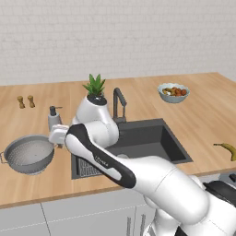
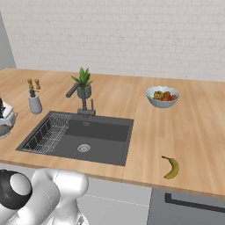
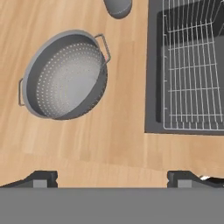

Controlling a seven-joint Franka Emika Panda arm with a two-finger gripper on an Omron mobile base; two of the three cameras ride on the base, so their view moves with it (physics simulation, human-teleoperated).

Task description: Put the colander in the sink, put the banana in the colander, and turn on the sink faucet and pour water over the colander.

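Hovering hand (image 3: 112,177), jaws apart, over table (image 3: 122,148) below colander (image 3: 63,74) at frame's upper left, lining up for grasp.

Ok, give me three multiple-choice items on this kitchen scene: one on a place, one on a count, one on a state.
1. Where is the colander?
A. in the sink
B. on the counter left of the sink
C. beside the fruit bowl

2. How many side handles does the colander show?
A. two
B. one
C. four

3. How is the gripper?
A. shut on the banana
B. shut on the colander
C. open, holding nothing

Answers: 1 B, it sits on wood beside the basin. 2 A, the hand view shows two. 3 C, the finger tips stand wide apart above bare counter; the banana lies right of the sink.
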